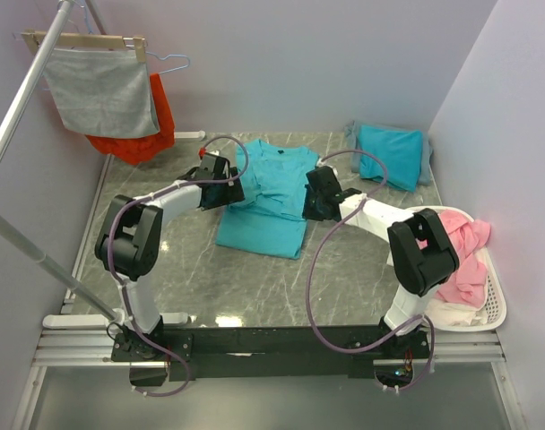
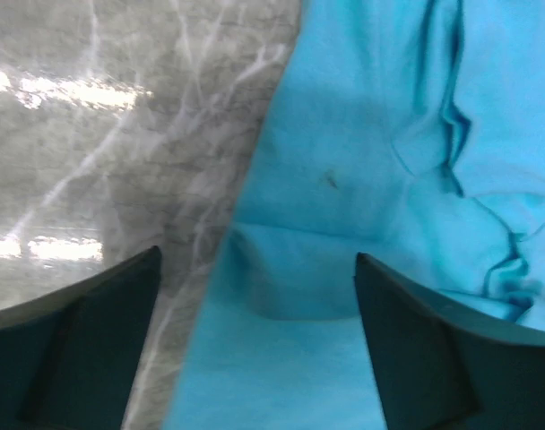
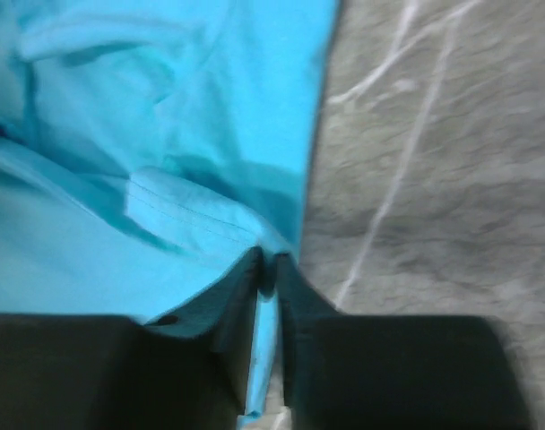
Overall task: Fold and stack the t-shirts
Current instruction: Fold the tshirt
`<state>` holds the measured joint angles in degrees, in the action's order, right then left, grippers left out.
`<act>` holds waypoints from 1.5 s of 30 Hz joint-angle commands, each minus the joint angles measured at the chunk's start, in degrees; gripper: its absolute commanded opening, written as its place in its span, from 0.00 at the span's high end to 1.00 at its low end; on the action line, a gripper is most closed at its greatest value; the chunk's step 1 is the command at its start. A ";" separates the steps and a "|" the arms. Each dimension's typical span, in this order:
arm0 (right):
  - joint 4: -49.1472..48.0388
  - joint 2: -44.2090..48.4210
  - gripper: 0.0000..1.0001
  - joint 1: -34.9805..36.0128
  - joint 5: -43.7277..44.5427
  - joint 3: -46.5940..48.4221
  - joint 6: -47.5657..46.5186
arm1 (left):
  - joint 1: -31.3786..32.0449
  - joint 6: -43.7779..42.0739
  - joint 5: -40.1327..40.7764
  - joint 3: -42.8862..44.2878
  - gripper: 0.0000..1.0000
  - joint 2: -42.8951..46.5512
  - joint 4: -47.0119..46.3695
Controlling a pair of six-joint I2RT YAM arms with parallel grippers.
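the t-shirt (image 1: 268, 202) lies on the marble table (image 1: 187, 264), spanning the gap between the two arms, with creases and a fold line across its middle.

left gripper (image 2: 256, 260): the jaws stand wide apart with nothing held. the shirt's left edge runs diagonally beneath the gap, so one jaw hangs over bare marble and the other over cloth. this straddling position suits either letting the edge go or taking a fresh pinch on it; which applies cannot be told.

right gripper (image 3: 265, 265): the jaws stand narrow, with a thin strip of turquoise cloth caught in the slit between them. the grip sits on the shirt's right edge, just beside a small turned-over flap with a stitched hem. bare marble lies outboard of the jaws. as a judgement, holding at the edge lets the arm carry that side across without bunching the middle.

a second t-shirt (image 1: 391, 154), folded, lies well beyond the right jaws at the far corner. it is probably part of the stack. the fold in hand looks part done, and stacking has already begun.
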<state>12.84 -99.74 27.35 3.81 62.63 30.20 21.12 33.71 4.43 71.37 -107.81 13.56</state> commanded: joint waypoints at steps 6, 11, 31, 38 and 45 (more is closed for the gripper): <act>-2.38 8.60 0.26 -1.69 8.67 0.30 -1.63 | -1.26 -2.42 4.37 1.40 0.01 7.96 -1.35; -0.63 7.12 0.27 -1.25 -5.79 2.49 -1.28 | -1.26 -3.39 -8.09 0.52 0.01 11.04 -2.40; -2.12 -7.04 0.31 -0.37 -14.81 8.64 -0.66 | -1.00 -5.76 -26.41 5.44 0.01 -3.63 -7.32; -0.46 -11.16 0.30 -1.25 -9.62 10.31 -1.28 | -2.23 -4.89 -16.04 4.22 0.01 -5.13 -10.12; -1.85 -12.15 0.26 -2.74 -9.53 11.38 -2.85 | -2.40 -3.39 -11.02 2.29 0.01 -5.32 -13.12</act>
<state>11.92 -111.55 25.85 -7.49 72.34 29.80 18.90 29.65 -11.31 74.26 -113.54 4.64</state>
